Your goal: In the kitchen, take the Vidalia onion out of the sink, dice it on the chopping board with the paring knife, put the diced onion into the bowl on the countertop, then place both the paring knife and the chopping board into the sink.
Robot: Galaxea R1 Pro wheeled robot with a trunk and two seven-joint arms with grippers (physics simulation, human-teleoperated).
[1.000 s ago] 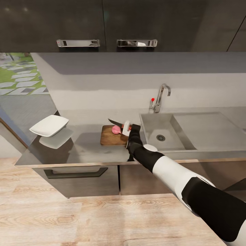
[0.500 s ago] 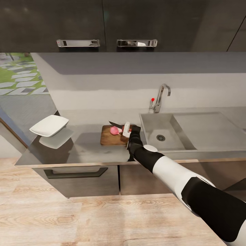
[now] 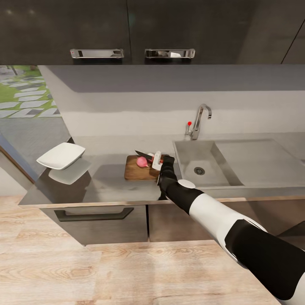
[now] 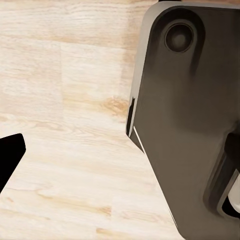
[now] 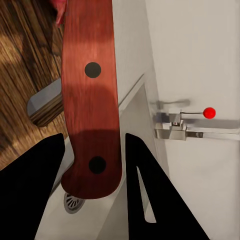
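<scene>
We are dicing: our right gripper [image 3: 157, 161] is clamping its fingers on the red handle of the paring knife [image 5: 92, 95], dark blade angled across the Vidalia onion [image 3: 143, 161], which looks whole from here. The onion is sitting on the chopping board [image 3: 135, 172], just left of the sink [image 3: 220, 163]. Next, we judge, a firm downward press through it. The bowl [image 3: 61, 155] is waiting well left of the board. Our left gripper's state we cannot tell. No writing or labels are showing.
</scene>
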